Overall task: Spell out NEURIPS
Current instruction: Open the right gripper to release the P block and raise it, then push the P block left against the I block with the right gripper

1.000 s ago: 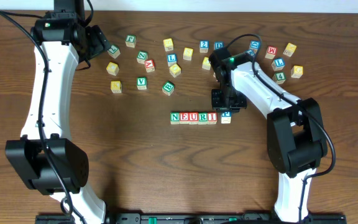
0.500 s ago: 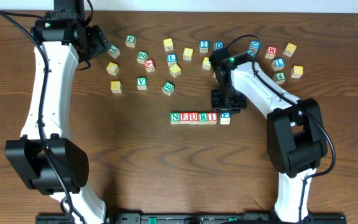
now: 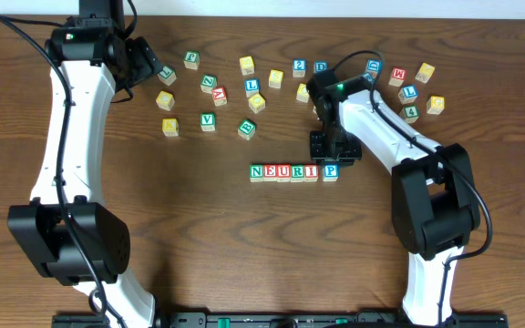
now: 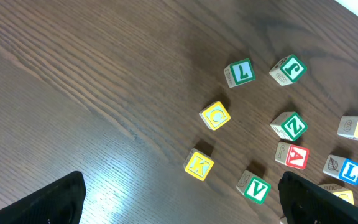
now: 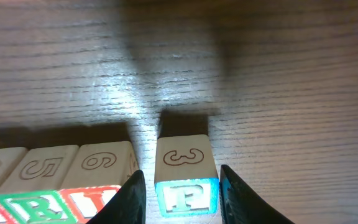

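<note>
Overhead: the row reading N-E-U-R-I lies near the middle of the table, and the P cube closes its 3 o'clock end. No S follows it yet. The right gripper hangs low at the P's 12 o'clock side. The left gripper sits far off toward 10 o'clock, beside the loose cubes. A careless reach there for the last letter could scatter them.

Left wrist: the left gripper has its jaws wide apart and empty, above a yellow K cube.

Right wrist: the fingers flank the P cube, parted from it. Bare wood shows on the 9 o'clock side, while the 3 o'clock finger nearly touches. If the gripper lifts off skewed, that finger could drag or twist the P. That would widen the slight gap to the I cube or bend the line.
</note>
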Robot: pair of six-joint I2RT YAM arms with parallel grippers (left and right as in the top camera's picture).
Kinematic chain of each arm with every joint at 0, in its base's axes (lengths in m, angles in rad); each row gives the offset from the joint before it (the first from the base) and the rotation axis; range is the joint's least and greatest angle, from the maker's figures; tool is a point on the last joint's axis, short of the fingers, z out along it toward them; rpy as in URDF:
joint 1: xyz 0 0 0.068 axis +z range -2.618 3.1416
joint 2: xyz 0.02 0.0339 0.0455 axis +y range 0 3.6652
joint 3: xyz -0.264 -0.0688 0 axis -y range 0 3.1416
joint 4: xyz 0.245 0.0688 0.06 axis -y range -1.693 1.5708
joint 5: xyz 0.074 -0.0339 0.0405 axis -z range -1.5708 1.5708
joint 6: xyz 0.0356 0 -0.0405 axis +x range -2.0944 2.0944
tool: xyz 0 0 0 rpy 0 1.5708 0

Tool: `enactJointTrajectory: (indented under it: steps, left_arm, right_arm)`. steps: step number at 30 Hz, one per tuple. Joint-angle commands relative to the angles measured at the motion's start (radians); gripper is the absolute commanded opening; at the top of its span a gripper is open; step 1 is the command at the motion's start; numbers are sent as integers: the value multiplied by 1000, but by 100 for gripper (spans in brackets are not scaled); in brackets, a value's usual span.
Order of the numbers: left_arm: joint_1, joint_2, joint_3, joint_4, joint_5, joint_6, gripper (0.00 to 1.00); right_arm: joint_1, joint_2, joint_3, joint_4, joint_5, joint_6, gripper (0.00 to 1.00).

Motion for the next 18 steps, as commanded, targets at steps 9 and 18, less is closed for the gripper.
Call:
enactJointTrajectory:
  steps: [9, 18]
  left_arm:
    - [2, 9, -4, -3, -13, 6, 98]
    - [2, 9, -4, -3, -13, 6, 98]
  right_arm:
    - [-29, -5, 177, -116, -2, -10, 31]
    - [-84, -10, 154, -176, 3, -10, 34]
